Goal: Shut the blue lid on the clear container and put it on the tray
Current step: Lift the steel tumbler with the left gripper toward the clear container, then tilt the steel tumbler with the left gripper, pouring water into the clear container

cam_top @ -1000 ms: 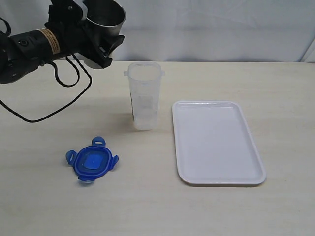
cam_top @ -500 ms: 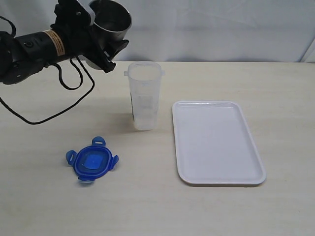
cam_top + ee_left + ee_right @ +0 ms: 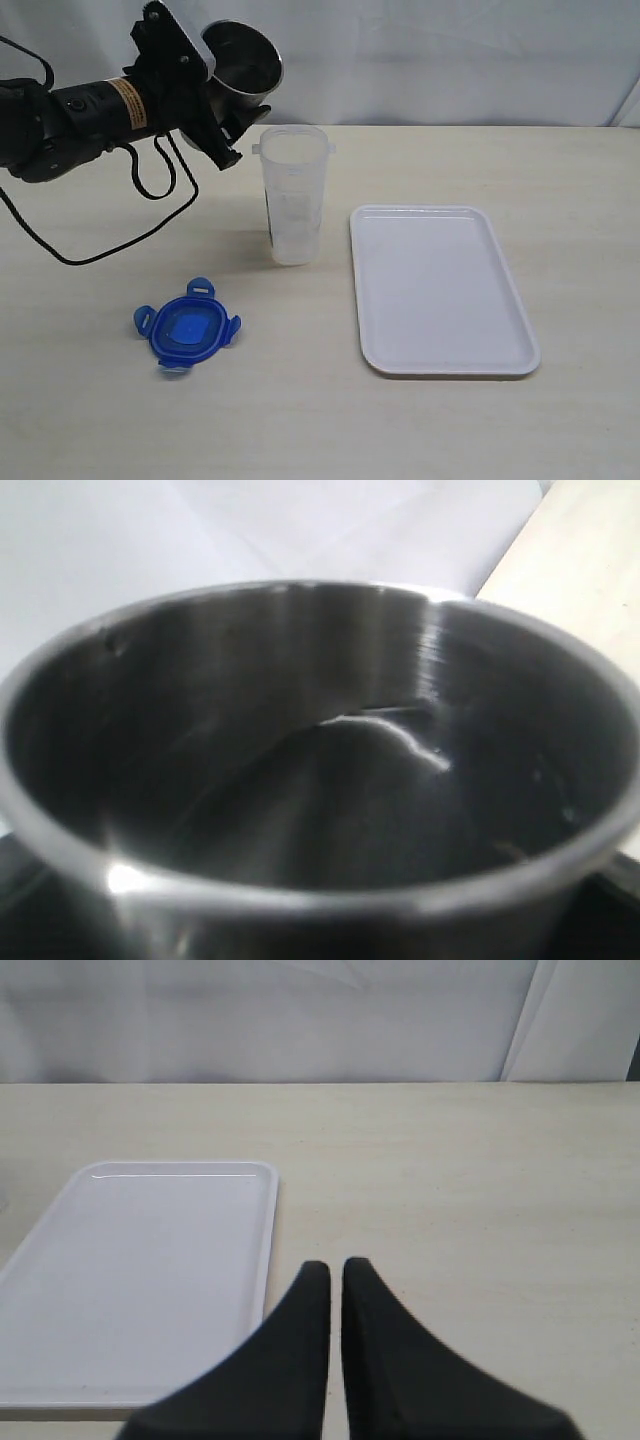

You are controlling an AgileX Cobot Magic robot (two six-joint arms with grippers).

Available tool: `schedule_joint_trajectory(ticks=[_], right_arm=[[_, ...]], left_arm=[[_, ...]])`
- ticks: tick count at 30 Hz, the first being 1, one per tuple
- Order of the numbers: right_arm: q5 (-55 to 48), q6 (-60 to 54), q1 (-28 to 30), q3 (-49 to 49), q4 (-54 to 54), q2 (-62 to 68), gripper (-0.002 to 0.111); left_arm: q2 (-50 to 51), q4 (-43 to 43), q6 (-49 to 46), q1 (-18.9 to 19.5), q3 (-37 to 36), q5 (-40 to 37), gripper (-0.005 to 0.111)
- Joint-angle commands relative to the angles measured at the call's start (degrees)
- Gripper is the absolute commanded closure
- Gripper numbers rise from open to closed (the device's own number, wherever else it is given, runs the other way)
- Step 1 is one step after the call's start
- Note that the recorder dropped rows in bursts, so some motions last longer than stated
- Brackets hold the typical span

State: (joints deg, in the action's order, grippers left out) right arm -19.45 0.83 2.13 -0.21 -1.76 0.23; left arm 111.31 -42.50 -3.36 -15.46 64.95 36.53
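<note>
The clear container point(image 3: 293, 195) stands upright and uncovered on the table, left of the tray point(image 3: 440, 290). The blue lid point(image 3: 187, 333) lies flat on the table nearer the front left, apart from both. My left gripper point(image 3: 207, 92) is raised just left of the container's rim, shut on a steel cup point(image 3: 243, 65) that is tipped with its mouth up and to the right. That cup point(image 3: 320, 780) fills the left wrist view. My right gripper point(image 3: 335, 1265) is shut and empty, hovering over the table beside the tray point(image 3: 150, 1280). It is outside the exterior view.
A black cable point(image 3: 120, 235) loops from the left arm down onto the table at the left. A white backdrop runs behind the table's far edge.
The left arm has carried the steel cup rightward to the container's rim and tilted it further. The lid, container and tray have not moved.
</note>
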Motion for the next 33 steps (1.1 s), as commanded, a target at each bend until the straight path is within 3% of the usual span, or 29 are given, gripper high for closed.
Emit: schedule_joint_trajectory(ticks=[1,33], right_arm=[[0.45,-0.02,0.35,0.21,0.01,-0.23,0.104],[0.45,-0.02,0.35,0.21,0.01,-0.23,0.104]], left_arm=[[-0.88,1.18,-4.04,-0.32,1.07,4.06,0.107],[-0.88,1.18,-19.09,-0.32,1.07,4.06,0.107]])
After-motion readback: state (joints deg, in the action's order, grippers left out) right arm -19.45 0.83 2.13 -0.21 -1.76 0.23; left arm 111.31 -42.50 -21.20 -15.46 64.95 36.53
